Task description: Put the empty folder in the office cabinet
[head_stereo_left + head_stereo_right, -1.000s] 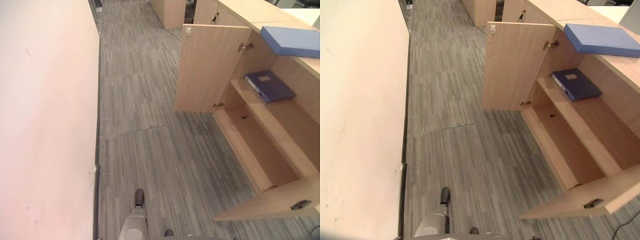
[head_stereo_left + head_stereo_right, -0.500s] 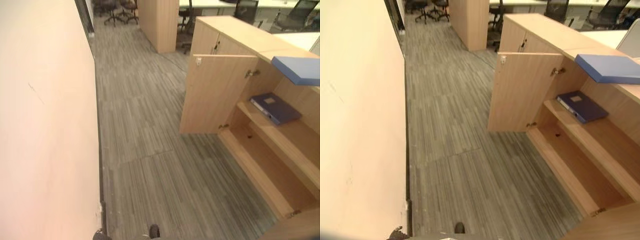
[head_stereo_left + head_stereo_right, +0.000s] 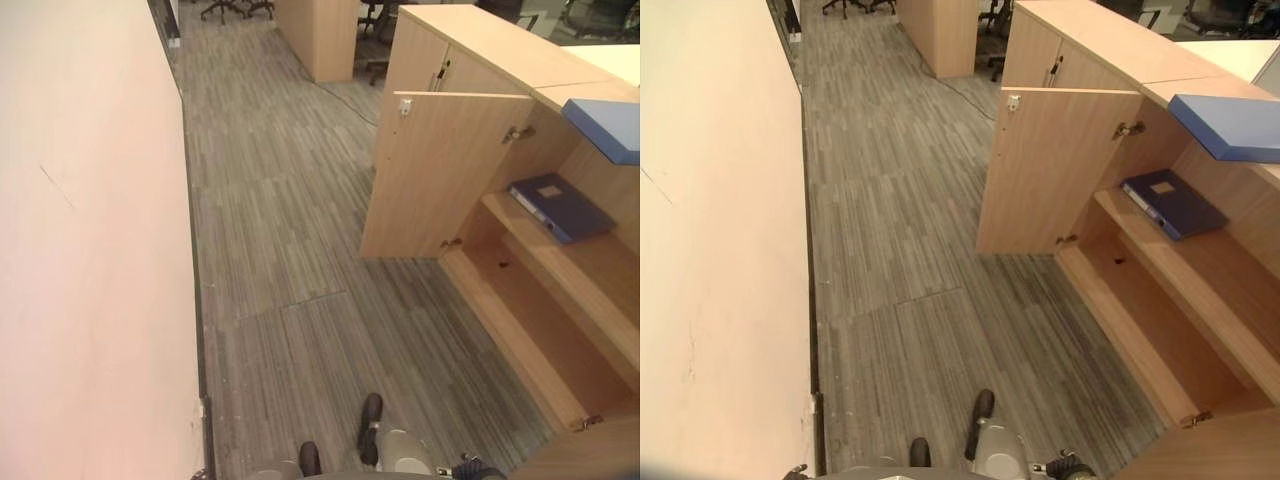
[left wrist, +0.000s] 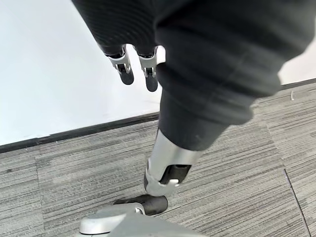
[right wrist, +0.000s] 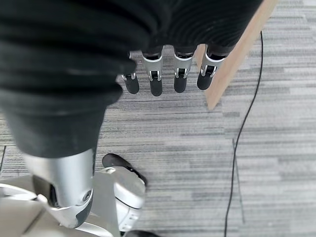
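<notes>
On the upper shelf (image 3: 1200, 262) of the open office cabinet (image 3: 1110, 60), a dark blue folder (image 3: 1173, 203) lies flat near the shelf's far end, close to the hinge side of the swung-out door (image 3: 1045, 170). A white label shows on its cover and its spine faces the shelf's front edge. The lower shelf (image 3: 1135, 320) beneath it is bare wood. A lighter blue folder (image 3: 1230, 125) lies flat on the cabinet's top, one end reaching out past the top's front edge above the opening. A second door (image 3: 1210, 450) stands open at the cabinet's near end. Grey striped carpet (image 3: 900, 220) runs between the cabinet and a pale wall (image 3: 710, 250) opposite it.

The left hand (image 4: 134, 66) hangs over the carpet near the wall's dark baseboard, its fingers (image 4: 149, 76) straight and relaxed, side by side, holding nothing. The right hand (image 5: 165, 74) hangs over the carpet beside a wooden panel edge (image 5: 237, 54), its fingers (image 5: 156, 79) straight in an even row, slightly apart, grasping nothing.
</notes>
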Controlling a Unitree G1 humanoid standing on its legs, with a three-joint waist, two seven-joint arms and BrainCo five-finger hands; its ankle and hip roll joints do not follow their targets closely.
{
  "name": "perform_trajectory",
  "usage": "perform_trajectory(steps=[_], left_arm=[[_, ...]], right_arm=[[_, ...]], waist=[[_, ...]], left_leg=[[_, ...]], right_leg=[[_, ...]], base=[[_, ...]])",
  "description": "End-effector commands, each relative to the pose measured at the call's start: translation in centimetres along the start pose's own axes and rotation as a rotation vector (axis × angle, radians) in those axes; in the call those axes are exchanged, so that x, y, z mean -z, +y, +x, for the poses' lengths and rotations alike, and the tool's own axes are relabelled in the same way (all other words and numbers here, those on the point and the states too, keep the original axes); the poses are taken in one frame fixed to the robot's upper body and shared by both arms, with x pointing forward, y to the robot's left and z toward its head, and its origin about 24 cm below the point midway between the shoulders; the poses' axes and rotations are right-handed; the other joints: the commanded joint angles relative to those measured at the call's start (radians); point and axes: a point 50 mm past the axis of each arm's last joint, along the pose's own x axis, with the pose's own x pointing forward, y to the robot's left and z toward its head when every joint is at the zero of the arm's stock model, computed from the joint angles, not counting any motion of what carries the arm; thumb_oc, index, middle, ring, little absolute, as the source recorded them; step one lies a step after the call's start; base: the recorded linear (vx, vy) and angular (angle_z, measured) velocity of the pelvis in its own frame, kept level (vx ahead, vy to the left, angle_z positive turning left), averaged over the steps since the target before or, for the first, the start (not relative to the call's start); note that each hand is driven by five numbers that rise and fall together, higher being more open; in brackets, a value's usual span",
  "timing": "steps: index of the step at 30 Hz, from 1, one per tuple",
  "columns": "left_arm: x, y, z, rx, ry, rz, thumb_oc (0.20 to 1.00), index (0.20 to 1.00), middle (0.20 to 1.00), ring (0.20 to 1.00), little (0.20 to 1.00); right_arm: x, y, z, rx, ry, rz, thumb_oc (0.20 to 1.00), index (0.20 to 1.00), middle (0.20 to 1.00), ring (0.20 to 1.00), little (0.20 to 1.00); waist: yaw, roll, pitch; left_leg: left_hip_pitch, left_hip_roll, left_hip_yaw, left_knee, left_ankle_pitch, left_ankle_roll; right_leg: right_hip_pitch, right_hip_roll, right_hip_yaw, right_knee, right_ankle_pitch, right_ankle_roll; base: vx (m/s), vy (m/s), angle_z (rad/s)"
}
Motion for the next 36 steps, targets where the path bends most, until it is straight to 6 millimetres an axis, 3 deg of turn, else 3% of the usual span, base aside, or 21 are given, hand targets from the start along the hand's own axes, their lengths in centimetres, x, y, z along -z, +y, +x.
perform_trajectory(steps=[1,5,6,8,10,14,15,17,19,21,23,24,25,27,29,30,31,32,34,36], left_arm=[[-0.3,0.5,0.1,-0.014,-0.012,0.049,1.0,1.0,1.0,1.0,1.0],[-0.4,0.2,0.1,-0.013,-0.004,0.021,1.0,1.0,1.0,1.0,1.0],[-0.4,-0.1,0.1,-0.008,-0.002,0.018,1.0,1.0,1.0,1.0,1.0],[-0.5,-0.4,0.0,0.001,-0.008,0.021,1.0,1.0,1.0,1.0,1.0],[-1.2,-0.9,0.0,0.017,-0.033,0.034,1.0,1.0,1.0,1.0,1.0],[-4.8,-1.8,0.0,0.047,-0.167,0.049,1.0,1.0,1.0,1.0,1.0],[-4.8,-1.8,0.0,0.047,-0.166,0.049,1.0,1.0,1.0,1.0,1.0],[-6.3,-1.9,-0.1,0.055,-0.216,0.059,1.0,1.0,1.0,1.0,1.0],[-6.6,-1.9,-0.1,0.058,-0.227,0.066,1.0,1.0,1.0,1.0,1.0],[-8.0,-2.3,-0.3,0.077,-0.282,0.125,1.0,1.0,1.0,1.0,1.0],[-9.0,-2.6,-0.5,0.086,-0.322,0.143,1.0,1.0,1.0,1.0,1.0],[-9.2,-2.7,-0.6,0.088,-0.331,0.144,1.0,1.0,1.0,1.0,1.0],[-9.3,-2.9,-0.6,0.094,-0.339,0.146,1.0,1.0,1.0,1.0,1.0],[-9.5,-3.2,-0.8,0.109,-0.358,0.167,1.0,1.0,1.0,1.0,1.0],[-9.8,-3.6,-1.0,0.126,-0.381,0.2,1.0,1.0,1.0,1.0,1.0],[-10.1,-4.2,-1.2,0.148,-0.407,0.217,1.0,1.0,1.0,1.0,1.0],[-10.2,-4.5,-1.4,0.161,-0.416,0.22,1.0,1.0,1.0,1.0,1.0],[-10.2,-4.5,-1.4,0.162,-0.417,0.22,1.0,1.0,1.0,1.0,1.0],[-10.3,-5.1,-1.5,0.188,-0.421,0.232,1.0,1.0,1.0,1.0,1.0],[-10.2,-5.7,-1.6,0.218,-0.414,0.245,1.0,1.0,1.0,1.0,1.0]], right_arm=[[2.0,0.3,-0.2,0.005,0.061,0.01,1.0,1.0,1.0,1.0,1.0],[3.6,0.0,-0.4,0.017,0.127,0.011,1.0,1.0,1.0,1.0,1.0],[3.8,-0.2,-0.4,0.021,0.136,0.011,1.0,1.0,1.0,1.0,1.0],[3.8,-0.3,-0.4,0.024,0.139,0.022,1.0,1.0,1.0,1.0,1.0],[3.4,-0.3,-0.3,0.025,0.128,0.041,1.0,1.0,1.0,1.0,1.0],[2.6,-0.7,-0.2,0.046,0.099,0.065,1.0,1.0,1.0,1.0,1.0],[2.6,-0.7,-0.2,0.046,0.099,0.065,1.0,1.0,1.0,1.0,1.0],[2.4,-0.5,-0.2,0.041,0.094,0.078,1.0,1.0,1.0,1.0,1.0],[2.4,-0.5,-0.2,0.042,0.095,0.081,1.0,1.0,1.0,1.0,1.0],[2.5,-0.7,-0.1,0.043,0.098,0.061,1.0,1.0,1.0,1.0,1.0],[2.1,-1.2,-0.1,0.057,0.092,0.036,1.0,1.0,1.0,1.0,1.0],[2.1,-1.3,0.0,0.06,0.092,0.029,1.0,1.0,1.0,1.0,1.0],[2.0,-1.5,0.0,0.064,0.092,0.02,1.0,1.0,1.0,1.0,1.0],[2.0,-1.5,0.0,0.065,0.094,0.007,1.0,1.0,1.0,1.0,1.0],[2.0,-1.6,0.0,0.063,0.094,-0.018,1.0,1.0,1.0,1.0,1.0],[2.1,-1.6,0.0,0.059,0.092,-0.062,1.0,1.0,1.0,1.0,1.0],[2.3,-1.6,-0.1,0.06,0.096,-0.082,1.0,1.0,1.0,1.0,1.0],[2.3,-1.7,-0.1,0.06,0.096,-0.082,1.0,1.0,1.0,1.0,1.0],[2.7,-1.7,-0.1,0.056,0.109,-0.108,1.0,1.0,1.0,1.0,1.0],[3.5,-1.7,-0.2,0.044,0.137,-0.114,1.0,1.0,1.0,1.0,1.0]], waist=[[-0.014,-0.009,-0.039],[-0.023,0.013,-0.053],[-0.022,0.034,-0.059],[-0.027,0.047,-0.062],[-0.04,0.06,-0.066],[-0.068,0.074,-0.074],[-0.068,0.073,-0.074],[-0.085,0.063,-0.08],[-0.086,0.057,-0.082],[-0.085,0.027,-0.077],[-0.067,0.003,-0.06],[-0.056,-0.01,-0.055],[-0.038,-0.034,-0.051],[-0.014,-0.05,-0.046],[0.005,-0.05,-0.042],[0.027,-0.027,-0.041],[0.035,-0.013,-0.038],[0.034,-0.013,-0.039],[0.045,0.011,-0.038],[0.041,0.032,-0.047]], left_leg=[[0.122,-0.018,-0.023,0.012,-0.162,-0.08],[0.143,0.018,-0.012,0.012,-0.182,-0.085],[0.156,0.042,-0.005,0.012,-0.202,-0.094],[0.162,0.06,0.008,0.012,-0.203,-0.101],[0.168,0.089,0.025,0.021,-0.186,-0.121],[0.152,0.165,0.05,0.154,-0.064,-0.186],[0.151,0.166,0.05,0.154,-0.065,-0.187],[0.123,0.229,0.088,0.295,0.051,-0.222],[0.107,0.249,0.103,0.362,0.082,-0.221],[0.005,0.282,0.121,0.694,0.184,-0.229],[-0.074,0.279,0.131,0.82,0.17,-0.213],[-0.125,0.279,0.139,0.842,0.133,-0.194],[-0.202,0.263,0.154,0.852,0.092,-0.152],[-0.297,0.235,0.135,0.772,0.032,-0.126],[-0.35,0.199,0.086,0.599,0.011,-0.124],[-0.375,0.164,-0.039,0.341,0.064,-0.148],[-0.38,0.163,-0.102,0.237,0.126,-0.167],[-0.379,0.163,-0.103,0.232,0.13,-0.168],[-0.384,0.17,-0.208,0.108,0.19,-0.193],[-0.352,0.17,-0.275,0.041,0.195,-0.206]], right_leg=[[0.044,0.055,-0.081,-0.192,0.182,-0.007],[0.03,0.063,-0.104,-0.145,0.147,-0.025],[0.03,0.085,-0.096,-0.126,0.117,-0.022],[0.021,0.088,-0.096,-0.098,0.09,-0.033],[0.018,0.095,-0.087,-0.066,0.055,-0.047],[0.037,0.131,-0.061,-0.013,-0.008,-0.09],[0.037,0.131,-0.061,-0.013,-0.008,-0.09],[0.084,0.16,-0.049,-0.025,-0.05,-0.125],[0.102,0.171,-0.039,-0.032,-0.064,-0.139],[0.171,0.2,0.011,-0.051,-0.104,-0.196],[0.214,0.199,0.045,-0.066,-0.116,-0.212],[0.237,0.191,0.064,-0.076,-0.118,-0.212],[0.255,0.169,0.082,-0.091,-0.105,-0.212],[0.291,0.149,0.128,-0.11,-0.101,-0.192],[0.321,0.132,0.178,-0.126,-0.101,-0.165],[0.357,0.128,0.226,-0.13,-0.118,-0.145],[0.377,0.129,0.244,-0.131,-0.131,-0.139],[0.376,0.129,0.243,-0.132,-0.13,-0.139],[0.403,0.129,0.291,-0.124,-0.151,-0.131],[0.407,0.137,0.339,-0.113,-0.169,-0.123]], base=[[0.32,-0.138,0.04],[0.28,-0.109,-0.04],[0.25,-0.078,-0.1],[0.25,-0.077,-0.15],[0.36,-0.139,-0.17],[0.33,-0.159,-0.12],[0.28,-0.185,-0.15],[0.33,-0.24,-0.1],[0.21,-0.182,-0.27],[0.37,-0.318,-0.4],[0.3,-0.205,-0.57],[0.15,-0.066,-0.94],[0.13,0.01,-0.94],[0.15,0.099,-0.72],[0.26,0.224,-1.08],[0.38,0.288,-0.96],[0.3,0.219,-0.52],[0.22,0.123,-0.64],[0.24,0.132,-0.82],[0.2,0.113,-1.0]])
